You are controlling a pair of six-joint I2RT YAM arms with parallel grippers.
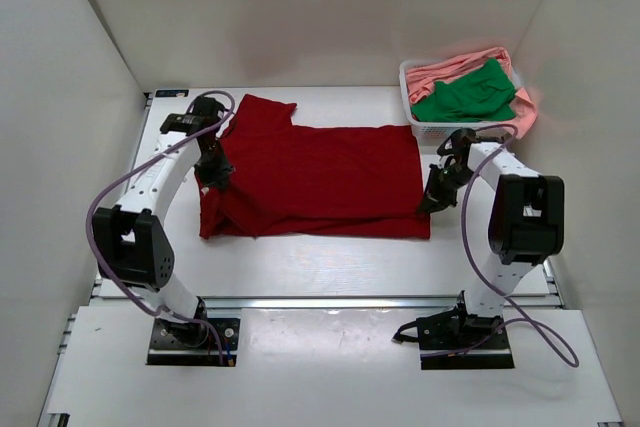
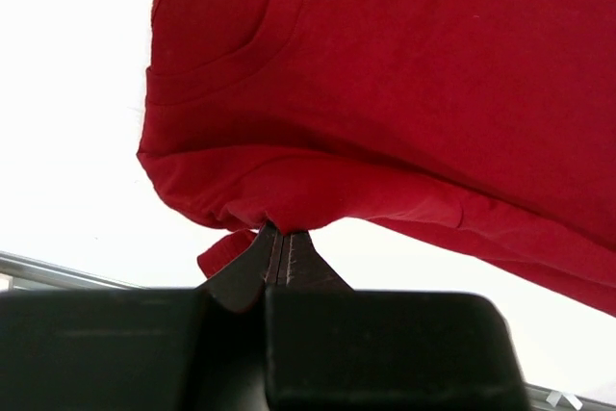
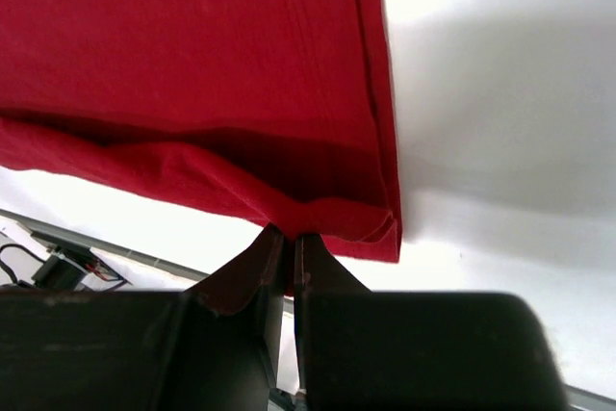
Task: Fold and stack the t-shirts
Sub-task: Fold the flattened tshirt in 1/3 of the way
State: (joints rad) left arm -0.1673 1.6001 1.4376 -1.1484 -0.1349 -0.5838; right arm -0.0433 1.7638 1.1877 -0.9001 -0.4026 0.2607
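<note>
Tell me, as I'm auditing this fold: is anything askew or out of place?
Nothing damaged. The pink t-shirt spills over the right rim of the white basket, with the green t-shirt crumpled on top. The dark red t-shirt is bunched at its near-left corner where the left gripper pinches it.
</note>
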